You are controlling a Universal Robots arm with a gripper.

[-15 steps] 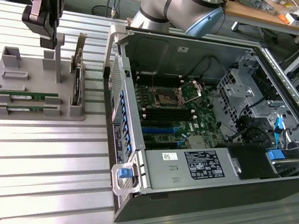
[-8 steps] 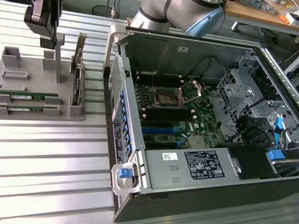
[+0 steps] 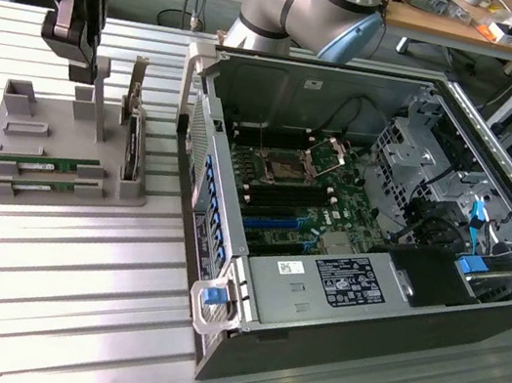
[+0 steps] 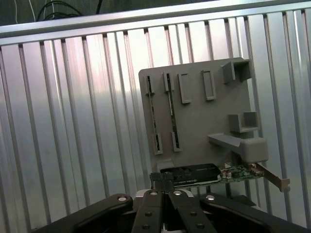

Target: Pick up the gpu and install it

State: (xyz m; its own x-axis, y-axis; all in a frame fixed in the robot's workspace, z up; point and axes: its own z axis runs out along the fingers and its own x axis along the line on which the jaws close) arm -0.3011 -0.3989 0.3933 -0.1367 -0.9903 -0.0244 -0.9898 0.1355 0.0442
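Two alike green sticks lie on edge in the slots of a grey holder (image 3: 10,123), side by side: one memory stick and its twin (image 3: 40,179) just in front. In the wrist view they show as thin dark strips, the memory stick and the twin (image 4: 154,119), on the holder (image 4: 204,121). My gripper (image 3: 83,70) hangs above the holder's back edge, clear of the sticks. Its fingers (image 4: 165,193) are shut together with nothing between them.
A black-covered card with a metal bracket (image 3: 130,145) stands upright at the holder's side nearest the case, also seen as the gpu (image 4: 194,174). The open computer case (image 3: 216,304) lies to the exterior view's right, motherboard (image 3: 286,192) exposed. Ribbed metal table (image 3: 49,294) all around.
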